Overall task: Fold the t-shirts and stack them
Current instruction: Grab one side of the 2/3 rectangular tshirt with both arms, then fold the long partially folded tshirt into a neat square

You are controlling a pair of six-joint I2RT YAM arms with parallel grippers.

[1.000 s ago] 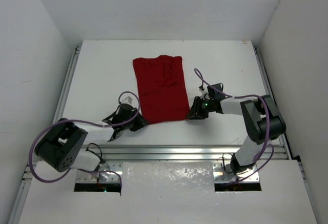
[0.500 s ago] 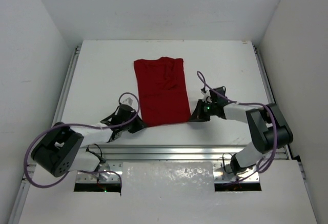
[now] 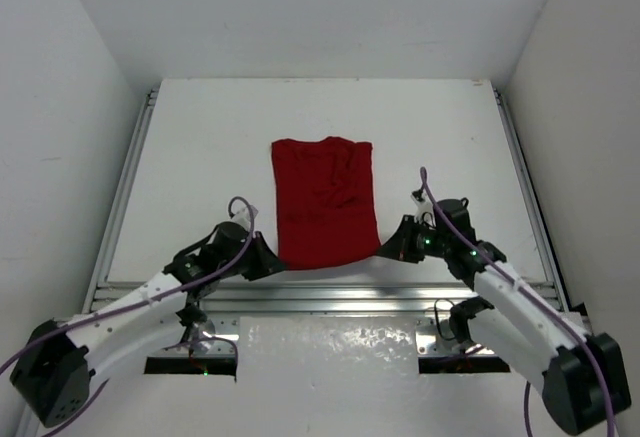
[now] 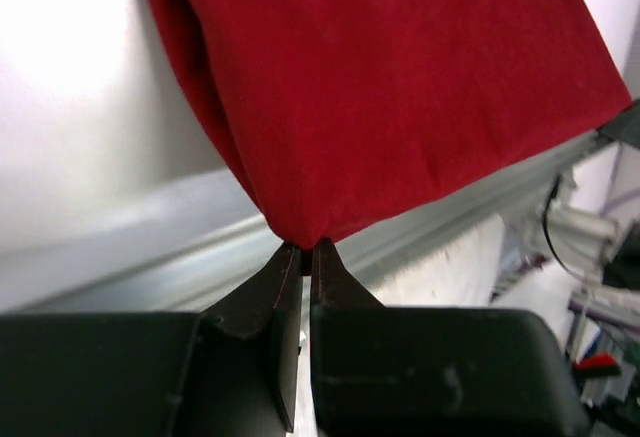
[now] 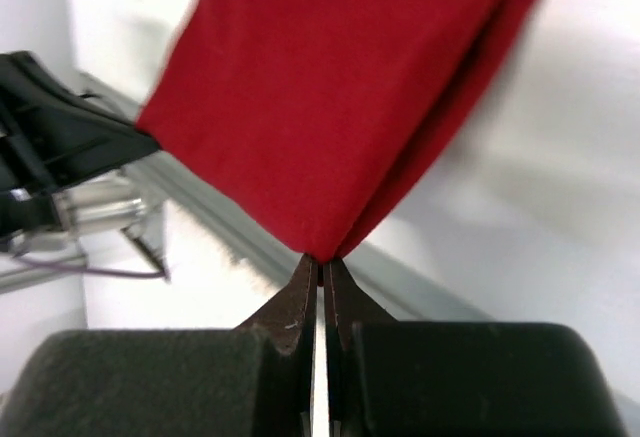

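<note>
Worktop (image 3: 200,147): dark red t-shirt (image 3: 325,202) lies mid-surface, folded narrow, hem toward the front rail | left pincer (image 3: 268,261), right pincer (image 3: 388,248): both clamped tight on the near hem corners | risk: the bite is only at the tips, so an uneven pull may slip a corner free | wrist views show the pinched doubled layers; overhead alone shows the whole garment

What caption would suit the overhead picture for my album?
The left claw and right claw each pinch a near corner of the dark red t-shirt on the white table.
</note>
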